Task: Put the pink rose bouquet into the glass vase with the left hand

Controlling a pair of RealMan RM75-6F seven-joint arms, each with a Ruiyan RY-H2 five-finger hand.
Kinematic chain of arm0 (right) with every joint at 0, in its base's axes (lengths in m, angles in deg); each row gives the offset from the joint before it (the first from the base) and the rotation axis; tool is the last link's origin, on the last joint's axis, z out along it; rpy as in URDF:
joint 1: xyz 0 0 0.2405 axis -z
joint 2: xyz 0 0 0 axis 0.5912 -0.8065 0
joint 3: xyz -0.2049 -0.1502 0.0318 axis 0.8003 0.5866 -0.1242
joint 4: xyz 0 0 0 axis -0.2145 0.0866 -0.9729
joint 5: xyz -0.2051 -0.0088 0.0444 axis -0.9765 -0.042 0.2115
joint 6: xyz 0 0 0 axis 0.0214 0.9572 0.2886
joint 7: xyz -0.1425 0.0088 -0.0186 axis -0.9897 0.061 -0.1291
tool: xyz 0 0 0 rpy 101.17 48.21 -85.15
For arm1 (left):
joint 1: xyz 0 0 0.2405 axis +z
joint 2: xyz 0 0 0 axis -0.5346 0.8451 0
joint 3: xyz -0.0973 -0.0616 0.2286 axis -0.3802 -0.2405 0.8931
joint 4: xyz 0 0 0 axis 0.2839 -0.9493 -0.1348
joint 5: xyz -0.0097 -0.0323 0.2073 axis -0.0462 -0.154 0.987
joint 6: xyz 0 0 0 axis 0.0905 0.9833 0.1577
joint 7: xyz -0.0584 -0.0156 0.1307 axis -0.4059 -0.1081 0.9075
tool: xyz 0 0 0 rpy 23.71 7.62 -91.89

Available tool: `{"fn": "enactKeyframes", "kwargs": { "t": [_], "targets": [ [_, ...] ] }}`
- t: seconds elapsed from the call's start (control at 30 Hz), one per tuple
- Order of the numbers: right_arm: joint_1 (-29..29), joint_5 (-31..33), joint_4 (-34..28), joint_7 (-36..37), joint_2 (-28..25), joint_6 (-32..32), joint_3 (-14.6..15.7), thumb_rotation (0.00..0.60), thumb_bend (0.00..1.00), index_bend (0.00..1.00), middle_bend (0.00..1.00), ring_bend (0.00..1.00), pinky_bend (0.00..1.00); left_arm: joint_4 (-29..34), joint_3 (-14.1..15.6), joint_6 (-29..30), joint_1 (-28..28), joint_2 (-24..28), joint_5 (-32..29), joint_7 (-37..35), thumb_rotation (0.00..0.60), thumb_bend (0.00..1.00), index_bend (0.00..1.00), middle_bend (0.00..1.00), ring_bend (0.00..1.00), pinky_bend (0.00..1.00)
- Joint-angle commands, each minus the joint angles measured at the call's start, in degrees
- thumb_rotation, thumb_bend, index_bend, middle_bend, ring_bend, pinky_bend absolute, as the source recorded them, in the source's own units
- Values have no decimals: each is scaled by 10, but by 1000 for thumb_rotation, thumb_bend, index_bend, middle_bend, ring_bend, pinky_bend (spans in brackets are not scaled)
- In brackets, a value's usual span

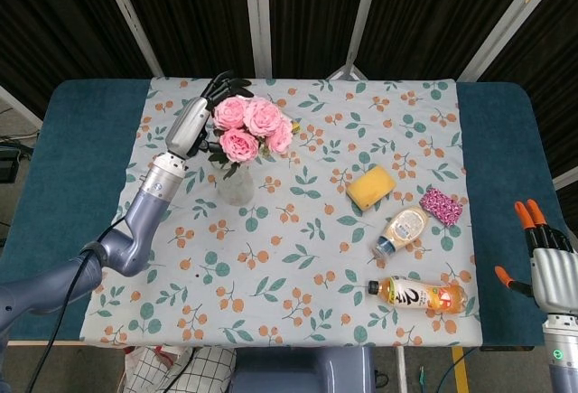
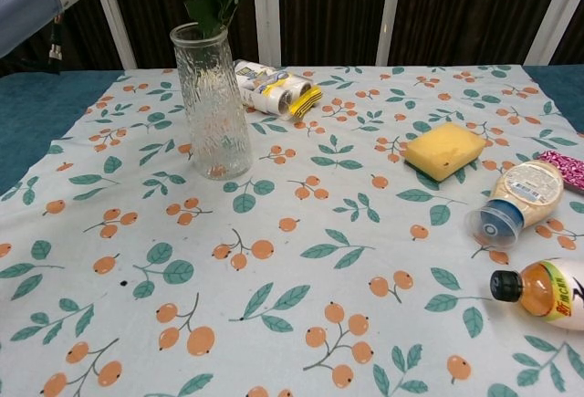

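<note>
Seating the pink rose bouquet [image 1: 246, 127] in the tall ribbed clear-glass vase [image 2: 212, 103], we find our left hand [image 1: 192, 120] beside the blooms, fingers [image 1: 221, 82] spread; whether they touch the stems we cannot tell.
We judge the narrow, top-heavy vase could tip on the soft floral-print worktop [image 2: 301, 260] if our withdrawing fingers snag the leafy stems. Our right hand [image 1: 548, 262] hangs idle and released.
</note>
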Motion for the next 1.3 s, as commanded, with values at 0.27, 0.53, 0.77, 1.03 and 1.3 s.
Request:
{"fn": "enactKeyframes", "kwargs": {
  "t": [0.27, 0.53, 0.77, 1.03, 1.3],
  "targets": [
    [0, -6, -4, 3, -2, -1, 3, 600, 222, 64, 14, 198, 213, 52, 7, -14, 28, 55, -12, 47, 600, 145, 195, 59, 0, 99],
    [1, -12, -11, 2, -4, -4, 6, 600, 222, 63, 14, 198, 213, 110, 28, -66, 58, 128, -36, 83, 600, 143, 179, 46, 0, 93],
    [-1, -18, -17, 2, -5, 0, 10, 600, 222, 63, 14, 198, 213, 181, 33, -86, 86, 204, -50, 113, 600, 151, 179, 51, 0, 94],
    [-2, -21, -17, 8, -5, 2, 12, 600, 222, 63, 14, 198, 213, 256, 52, -120, 108, 294, -88, 214, 600, 175, 180, 78, 0, 97],
    [-3, -24, -20, 13, -6, 2, 13, 600, 222, 63, 14, 198, 213, 279, 57, -128, 111, 305, -135, 295, 600, 175, 180, 82, 0, 97]
  ]
}}
